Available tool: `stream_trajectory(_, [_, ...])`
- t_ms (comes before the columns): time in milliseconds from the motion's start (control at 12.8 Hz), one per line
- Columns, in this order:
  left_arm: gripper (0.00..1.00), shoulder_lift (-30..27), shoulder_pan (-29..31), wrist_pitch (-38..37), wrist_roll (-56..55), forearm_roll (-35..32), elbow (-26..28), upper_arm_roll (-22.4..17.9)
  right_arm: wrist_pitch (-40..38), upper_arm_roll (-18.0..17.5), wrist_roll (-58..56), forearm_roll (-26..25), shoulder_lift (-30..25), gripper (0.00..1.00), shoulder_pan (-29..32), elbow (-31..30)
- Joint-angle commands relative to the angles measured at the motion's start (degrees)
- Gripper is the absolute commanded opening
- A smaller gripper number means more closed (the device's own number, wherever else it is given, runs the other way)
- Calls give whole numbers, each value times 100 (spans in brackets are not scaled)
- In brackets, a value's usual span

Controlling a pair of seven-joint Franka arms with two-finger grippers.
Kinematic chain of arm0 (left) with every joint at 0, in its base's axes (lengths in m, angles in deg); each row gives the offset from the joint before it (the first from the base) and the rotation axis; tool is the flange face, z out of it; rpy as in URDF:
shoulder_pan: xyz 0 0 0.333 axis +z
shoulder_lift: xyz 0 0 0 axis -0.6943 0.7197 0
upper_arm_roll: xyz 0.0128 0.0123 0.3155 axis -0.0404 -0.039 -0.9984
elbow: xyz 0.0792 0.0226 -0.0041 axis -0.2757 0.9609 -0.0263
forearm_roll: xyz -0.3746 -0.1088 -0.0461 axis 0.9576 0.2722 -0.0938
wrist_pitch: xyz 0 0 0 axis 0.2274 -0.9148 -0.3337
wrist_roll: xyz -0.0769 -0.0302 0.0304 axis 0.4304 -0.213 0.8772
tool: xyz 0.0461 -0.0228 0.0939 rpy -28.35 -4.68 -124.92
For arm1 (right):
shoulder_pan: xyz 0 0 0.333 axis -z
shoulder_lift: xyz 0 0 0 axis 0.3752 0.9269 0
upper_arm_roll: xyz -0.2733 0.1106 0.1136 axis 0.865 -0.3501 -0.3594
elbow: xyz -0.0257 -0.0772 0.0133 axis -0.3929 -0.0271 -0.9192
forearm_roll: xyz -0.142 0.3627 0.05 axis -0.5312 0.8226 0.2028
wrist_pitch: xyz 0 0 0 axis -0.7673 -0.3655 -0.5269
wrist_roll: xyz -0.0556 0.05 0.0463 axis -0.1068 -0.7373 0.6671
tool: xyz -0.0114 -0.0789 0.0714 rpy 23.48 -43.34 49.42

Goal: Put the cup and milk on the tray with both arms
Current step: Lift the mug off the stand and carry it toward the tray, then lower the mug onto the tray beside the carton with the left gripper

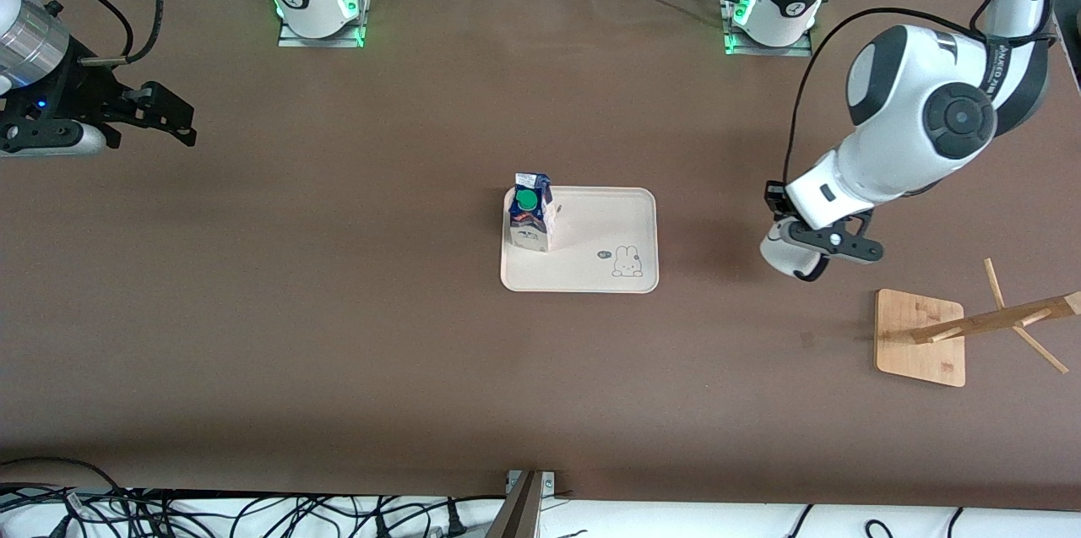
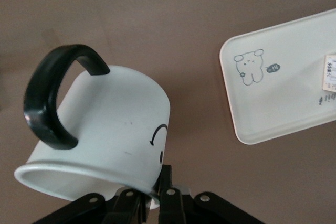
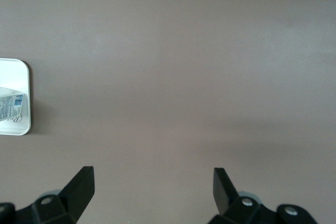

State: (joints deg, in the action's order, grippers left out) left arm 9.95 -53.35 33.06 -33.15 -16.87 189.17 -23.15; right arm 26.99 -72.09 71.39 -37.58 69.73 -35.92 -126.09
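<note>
Left gripper [image 2: 149, 195]: jaws closed on the rim of the white mug with a black smiley face and black handle [image 2: 100, 129], which is held tilted in the air, its open mouth toward the wrist camera and its handle uppermost in the left wrist view. In the front view the left gripper [image 1: 815, 247] hangs over bare brown bench [image 1: 338, 352] between the tray and the wooden rack, toward the left arm's end of the bench; only a white curved part of the mug [image 1: 781, 255] and part of its black handle show under it there.

Right gripper [image 3: 152, 187]: jaws spread wide and holding nothing, bare bench surface between them. In the front view the right gripper [image 1: 165, 120] hangs at the right arm's end of the bench, well apart from the tray, and the arm waits.

Cream rectangular tray with rounded corners and a small rabbit drawing [image 1: 608, 221] lies at the middle of the bench. The blue-and-white gable-top milk carton with a round green cap [image 1: 530, 213] stands upright on the tray, at its edge toward the right arm's end.

Bamboo mug rack with a square base [image 1: 920, 335] stands near the bench corner at the left arm's end, nearer the front camera than the left gripper's spot
</note>
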Motion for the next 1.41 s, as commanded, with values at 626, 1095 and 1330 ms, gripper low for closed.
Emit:
stream_trajectory(626, [0, 1626, -994, -963, -1965, -397, -1425, 552, -4, -42, -23, -75, 70, 100, 97, 112])
stream_trajectory(1095, [0, 2216, -1486, -946, -2923, -362, -1848, 552, 4, -42, -23, -75, 70, 100, 97, 112])
stream_trajectory(1330, [0, 2348, -1575, -920, -3056, -318, -2015, 552, 31, -42, -32, -75, 79, 100, 97, 112])
